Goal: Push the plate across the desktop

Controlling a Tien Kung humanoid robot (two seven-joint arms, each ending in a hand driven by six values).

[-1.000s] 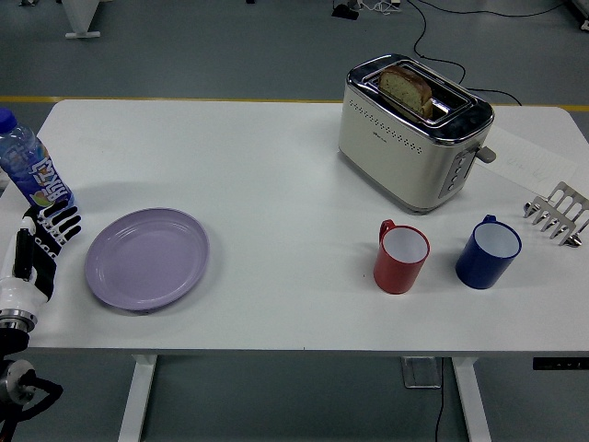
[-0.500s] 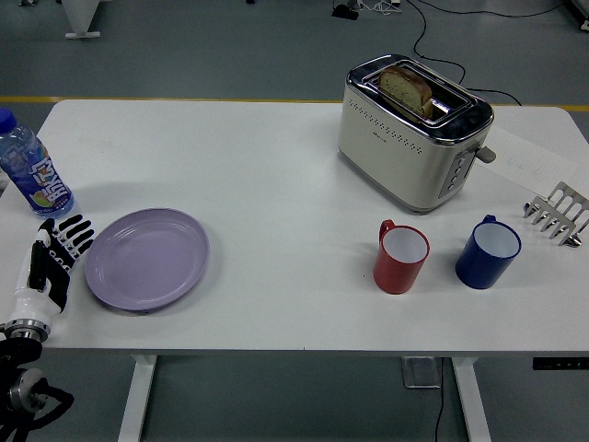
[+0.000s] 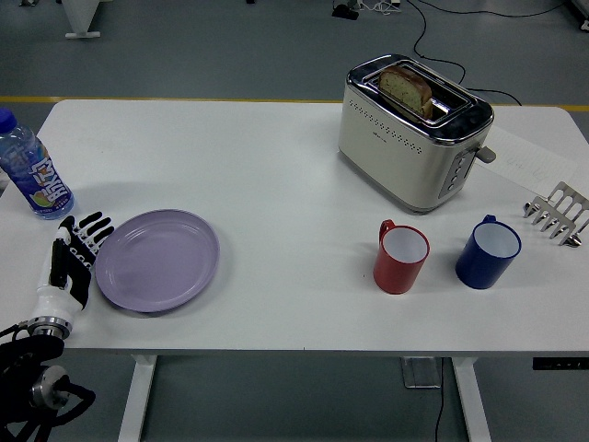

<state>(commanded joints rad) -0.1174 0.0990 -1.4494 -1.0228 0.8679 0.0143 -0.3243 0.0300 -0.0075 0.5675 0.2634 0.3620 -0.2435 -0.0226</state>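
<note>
Fingers of the left hand (image 3: 74, 255) are spread flat, holding nothing, pressed to the left rim of the plate (image 3: 157, 261), which lies near the table's (image 3: 276, 175) front-left; push low and steady rightward, clear of the bottle (image 3: 29, 168)

Plate (image 3: 157, 261) near left on table (image 3: 276, 175). Left hand (image 3: 72, 261) at plate's left rim, touching or just beside; cannot tell which. Bottle (image 3: 31, 170) far-left of hand, at table's left edge. Toaster (image 3: 414, 129) far right of centre, bread slice (image 3: 407, 89) in its slot. Two mugs near side of toaster: one mug (image 3: 401, 257) left, other mug (image 3: 488, 251) right. Rack (image 3: 558, 214) at right edge, paper sheet (image 3: 534, 161) behind it.
</note>
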